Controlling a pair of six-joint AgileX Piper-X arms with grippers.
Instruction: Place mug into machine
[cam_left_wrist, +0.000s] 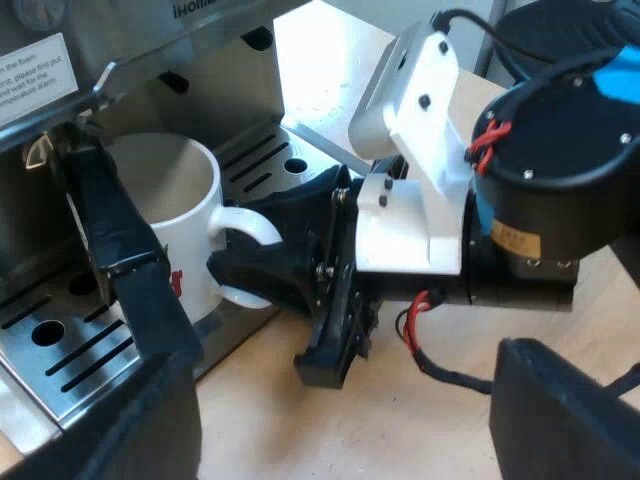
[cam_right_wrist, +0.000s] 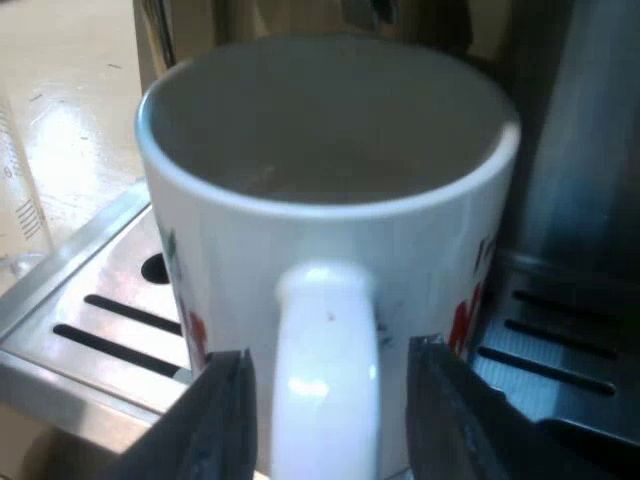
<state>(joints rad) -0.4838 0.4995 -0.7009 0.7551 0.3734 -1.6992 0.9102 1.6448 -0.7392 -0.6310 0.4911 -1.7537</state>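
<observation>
The white round mug (cam_right_wrist: 330, 180) stands on the slotted metal tray (cam_right_wrist: 100, 290) of the silver espresso machine (cam_left_wrist: 200, 35). With the machine at twelve o'clock, the mug's handle (cam_right_wrist: 325, 340) is at six. The right gripper (cam_right_wrist: 330, 400) has its fingers spread on both sides of the handle, maybe not touching it. The left gripper (cam_left_wrist: 290, 250) is spread wide and holds nothing.

- Table (cam_left_wrist: 280, 420): pale wood top, smooth, lightly scuffed.
- Strong light on it; one bright patch (cam_left_wrist: 325, 70) washed nearly white.
- Right wrist view: same pale wood, with a glossy sheen.
</observation>
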